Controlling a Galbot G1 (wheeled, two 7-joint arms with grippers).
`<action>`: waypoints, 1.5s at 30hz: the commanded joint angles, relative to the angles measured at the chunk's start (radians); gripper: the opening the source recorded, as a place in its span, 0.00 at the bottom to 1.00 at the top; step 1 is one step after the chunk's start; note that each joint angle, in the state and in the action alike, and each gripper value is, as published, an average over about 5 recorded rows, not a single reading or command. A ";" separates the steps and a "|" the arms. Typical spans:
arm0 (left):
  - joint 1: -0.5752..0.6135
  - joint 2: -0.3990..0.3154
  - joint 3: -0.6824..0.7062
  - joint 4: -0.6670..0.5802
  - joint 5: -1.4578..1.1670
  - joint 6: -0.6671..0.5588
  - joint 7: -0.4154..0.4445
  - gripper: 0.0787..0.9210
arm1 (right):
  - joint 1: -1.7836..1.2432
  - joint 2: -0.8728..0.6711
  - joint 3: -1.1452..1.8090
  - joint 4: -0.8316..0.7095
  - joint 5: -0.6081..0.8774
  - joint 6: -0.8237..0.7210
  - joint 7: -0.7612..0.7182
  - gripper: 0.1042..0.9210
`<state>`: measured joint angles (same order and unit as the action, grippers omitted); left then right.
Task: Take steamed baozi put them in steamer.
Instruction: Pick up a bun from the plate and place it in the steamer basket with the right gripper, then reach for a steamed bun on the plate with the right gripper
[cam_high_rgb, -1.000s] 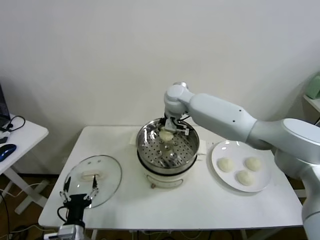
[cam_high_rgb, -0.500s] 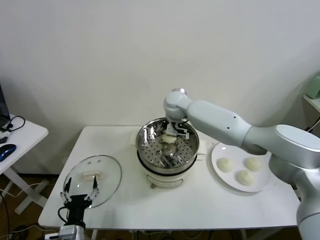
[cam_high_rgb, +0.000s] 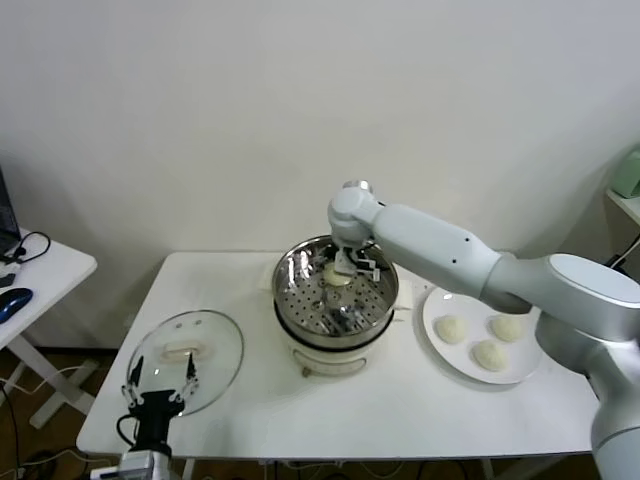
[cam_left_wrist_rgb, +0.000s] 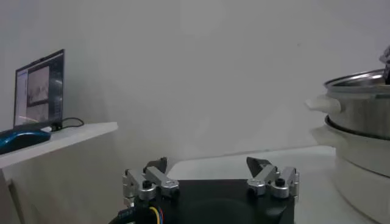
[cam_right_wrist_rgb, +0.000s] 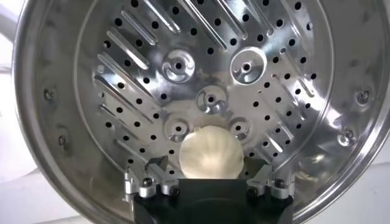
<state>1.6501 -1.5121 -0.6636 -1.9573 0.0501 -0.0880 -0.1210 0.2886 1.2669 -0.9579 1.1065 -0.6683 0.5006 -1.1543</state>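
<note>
The steamer (cam_high_rgb: 335, 345) stands mid-table, a shiny steel pot on a white base. One steamed baozi (cam_high_rgb: 336, 277) lies on its perforated floor (cam_right_wrist_rgb: 146, 73) toward the back. My right gripper (cam_high_rgb: 350, 266) hangs just above that bun, open; in the right wrist view the baozi (cam_right_wrist_rgb: 210, 152) rests free between the spread fingers of the gripper (cam_right_wrist_rgb: 208, 163). Three more baozi (cam_high_rgb: 452, 329) (cam_high_rgb: 507, 327) (cam_high_rgb: 490, 354) sit on the white plate (cam_high_rgb: 437, 300) at the right. My left gripper (cam_high_rgb: 158, 385) is parked open at the front left, empty (cam_left_wrist_rgb: 209, 163).
A round glass lid (cam_high_rgb: 215, 345) lies flat on the table at the front left, right by the left gripper. A side table (cam_high_rgb: 45, 275) with a blue mouse stands off to the left. The steamer's wall (cam_left_wrist_rgb: 359, 115) shows in the left wrist view.
The right gripper lowered the baozi into the steamer and opened. The bun now lies on the perforated floor, let go. The left arm has not moved.
</note>
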 joint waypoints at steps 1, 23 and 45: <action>-0.001 0.000 0.000 -0.001 0.000 0.001 0.000 0.88 | 0.009 -0.014 0.002 0.018 0.003 0.008 -0.004 0.88; -0.026 0.009 0.016 -0.003 -0.010 0.013 0.005 0.88 | 0.322 -0.545 -0.277 0.034 1.080 -0.613 -0.063 0.88; 0.008 0.004 0.010 -0.013 -0.003 0.004 0.005 0.88 | -0.229 -0.557 0.029 -0.084 0.783 -0.608 0.012 0.88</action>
<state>1.6549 -1.5073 -0.6535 -1.9712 0.0465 -0.0839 -0.1159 0.1912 0.7139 -0.9876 1.0505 0.1284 -0.0790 -1.1540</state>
